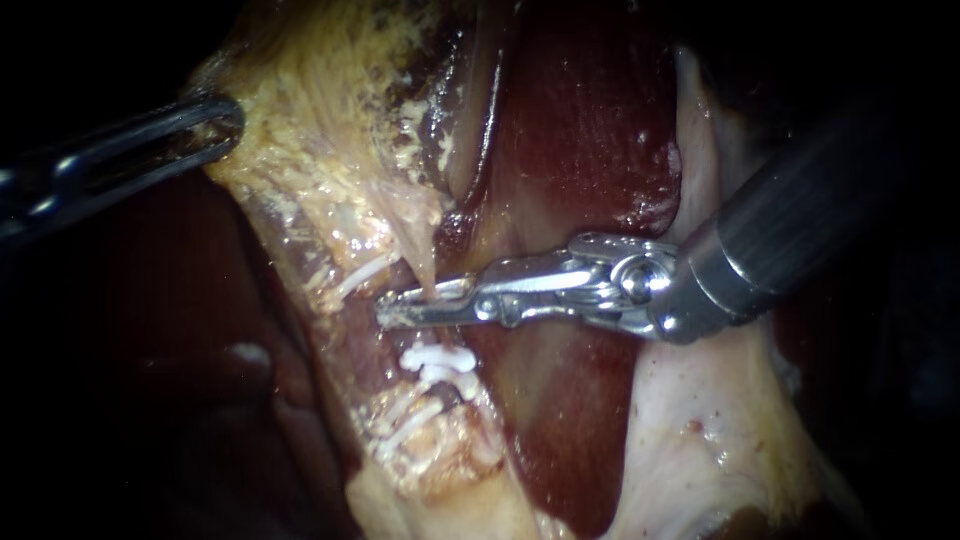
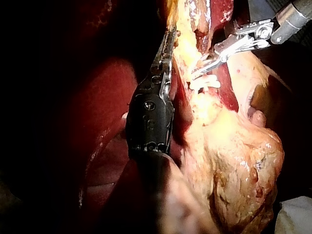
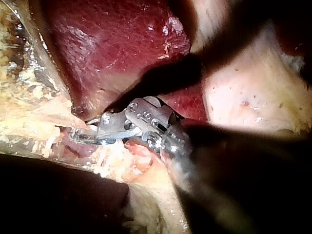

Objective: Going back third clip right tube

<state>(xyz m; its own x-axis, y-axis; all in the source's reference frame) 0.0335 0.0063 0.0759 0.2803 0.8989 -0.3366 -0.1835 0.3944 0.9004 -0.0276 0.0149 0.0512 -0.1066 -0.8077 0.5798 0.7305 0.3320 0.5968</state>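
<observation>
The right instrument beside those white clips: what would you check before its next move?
1. The right instrument clear of the nearest white clip: ok, a gap shows.
2. The tissue strand free of its tip: cannot tell; it hangs onto the tip.
3. That white clip sitting across the tissue: ok.
4. The left instrument holding the yellow tissue: cannot tell.
5. Bleeding near the clips: none seen, ok.
</observation>
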